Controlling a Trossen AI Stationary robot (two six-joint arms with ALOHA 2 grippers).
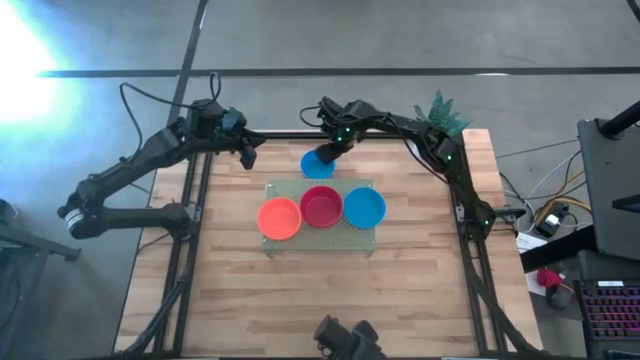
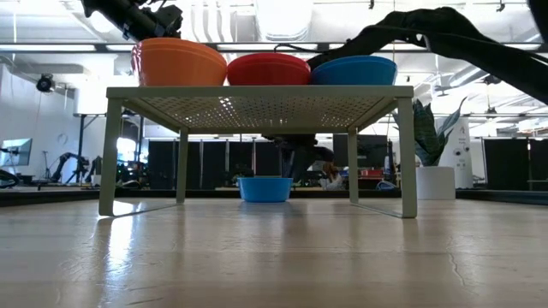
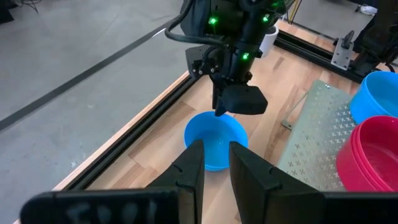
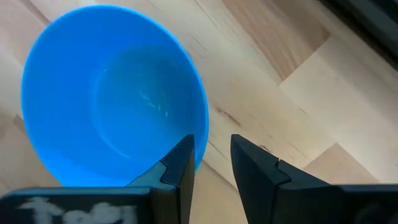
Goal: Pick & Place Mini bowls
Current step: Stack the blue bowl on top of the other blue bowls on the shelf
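Note:
A blue mini bowl (image 1: 317, 165) (image 2: 265, 188) (image 4: 112, 93) stands upright on the wood near the table's far edge. My right gripper (image 1: 331, 150) (image 3: 239, 102) (image 4: 211, 155) hangs over its rim, open, pointing down, with one finger above the inside and one outside. Orange (image 1: 279, 217), red (image 1: 321, 206) and blue (image 1: 364, 207) mini bowls stand on the pale green perforated stand (image 1: 352, 236). My left gripper (image 1: 245, 152) (image 3: 216, 165) hovers open to the left, aimed at the loose blue bowl. My right gripper stands astride the blue bowl's rim (image 4: 200, 127) from above, one finger inside the hollow and one outside. Whether a finger touches the rim, I cannot tell. The bowl rests flat on the table.
The stand is raised on legs (image 2: 408, 154), with room beneath it. A potted plant (image 1: 441, 113) sits at the far right corner, its white pot (image 3: 268, 38) behind the right arm. Black frame rails (image 1: 193, 215) run along the table's sides. Bare wood lies toward the near edge.

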